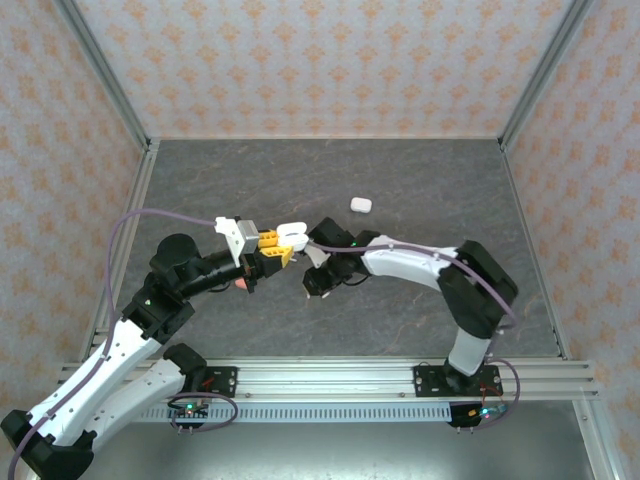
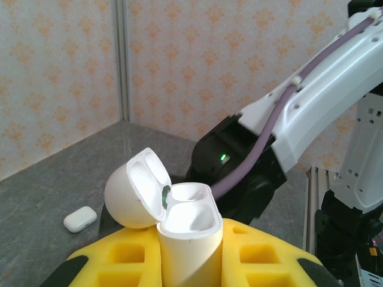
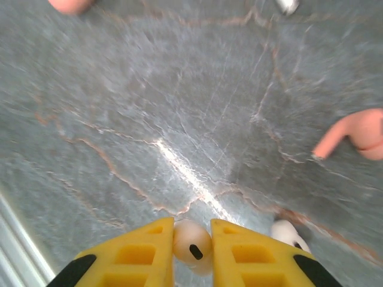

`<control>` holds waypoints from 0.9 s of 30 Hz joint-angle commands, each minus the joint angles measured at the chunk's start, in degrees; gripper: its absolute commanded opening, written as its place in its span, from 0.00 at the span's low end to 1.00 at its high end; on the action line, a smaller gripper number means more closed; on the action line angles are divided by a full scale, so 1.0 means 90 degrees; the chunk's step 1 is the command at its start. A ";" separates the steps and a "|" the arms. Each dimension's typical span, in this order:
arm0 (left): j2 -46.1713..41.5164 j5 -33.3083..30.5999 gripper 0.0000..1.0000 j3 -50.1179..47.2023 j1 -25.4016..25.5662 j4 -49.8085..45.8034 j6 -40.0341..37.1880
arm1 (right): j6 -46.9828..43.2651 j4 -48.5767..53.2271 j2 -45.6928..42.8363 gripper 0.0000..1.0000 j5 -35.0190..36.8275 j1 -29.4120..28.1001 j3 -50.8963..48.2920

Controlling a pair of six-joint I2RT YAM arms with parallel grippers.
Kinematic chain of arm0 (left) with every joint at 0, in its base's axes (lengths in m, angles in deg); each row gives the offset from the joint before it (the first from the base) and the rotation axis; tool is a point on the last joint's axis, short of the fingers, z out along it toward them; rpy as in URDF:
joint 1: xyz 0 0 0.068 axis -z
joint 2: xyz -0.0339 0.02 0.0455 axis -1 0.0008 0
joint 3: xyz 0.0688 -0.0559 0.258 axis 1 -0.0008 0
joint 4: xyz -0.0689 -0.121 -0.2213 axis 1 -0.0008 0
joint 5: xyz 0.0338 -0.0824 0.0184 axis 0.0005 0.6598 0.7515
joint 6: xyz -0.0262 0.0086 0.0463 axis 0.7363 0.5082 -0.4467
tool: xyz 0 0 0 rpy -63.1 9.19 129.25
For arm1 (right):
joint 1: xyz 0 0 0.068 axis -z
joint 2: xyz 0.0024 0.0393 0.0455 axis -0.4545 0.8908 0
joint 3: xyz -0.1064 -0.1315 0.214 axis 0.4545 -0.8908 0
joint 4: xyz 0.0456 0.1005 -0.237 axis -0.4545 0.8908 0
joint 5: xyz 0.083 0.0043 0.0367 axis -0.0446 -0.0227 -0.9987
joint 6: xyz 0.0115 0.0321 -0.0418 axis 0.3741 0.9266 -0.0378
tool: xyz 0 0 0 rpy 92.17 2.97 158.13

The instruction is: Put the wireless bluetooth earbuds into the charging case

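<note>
The left hand (image 2: 190, 254) is gripping the open charging case (image 2: 188, 230) by its lower body. Its yellow fingers (image 2: 122, 257) are closing on either side, the lid (image 2: 136, 188) is leaning back on its hinge, and both sockets are facing up and appear vacant. The right hand (image 3: 192, 232) is pinching one white earbud (image 3: 192, 245) between nearly closed fingers. In the top external view this hand (image 1: 320, 280) is sitting just to the near right of the open charging case (image 1: 291, 236), low over the bench (image 1: 400, 170); whether the bud is touching the bench cannot be told. A second white earbud (image 3: 290, 234) and a coral-red earbud (image 3: 353, 134) are lying loose on the bench, but their bearing from the open charging case cannot be read in the right wrist view. A closed case (image 1: 360, 205) is resting beyond and to the right of the open charging case, apart from it. By judgement, the earbud is behaving as a very light, rigid, glossy shell: slippery, rounded and apt to roll or twist in a pinch. It is therefore best held across the bulbous head with modest force, leaving the stem free to lead into a socket. The case is likewise light and hollow, and a grip low on the body is leaving the hinge and lid unloaded.
</note>
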 commanded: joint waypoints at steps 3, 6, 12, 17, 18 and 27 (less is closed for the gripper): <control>-0.0068 -0.0019 0.00 -0.0052 0.0039 0.0275 0.0176 | 0.0503 -0.0341 -0.1225 0.18 0.0428 0.0525 -0.0330; -0.0077 -0.0037 0.00 -0.0109 0.0034 0.0333 0.0227 | 0.0578 -0.0300 -0.1908 0.18 0.0759 0.0735 -0.0415; 0.0022 -0.0094 0.00 -0.0302 0.0040 0.0639 0.0402 | 0.0437 0.0035 -0.3159 0.18 0.1453 0.0766 -0.0156; 0.0417 -0.0036 0.00 -0.0339 0.0044 0.0884 0.0476 | 0.0266 -0.0063 -0.3970 0.18 0.1681 0.0610 0.0012; 0.0502 -0.0026 0.00 -0.0344 0.0044 0.0941 0.0495 | 0.0215 -0.0161 -0.4099 0.18 0.1713 0.0528 0.0012; 0.1064 0.0198 0.00 -0.0318 0.0051 0.1367 0.0669 | -0.0017 -0.1161 -0.4314 0.18 0.1718 -0.0226 -0.0114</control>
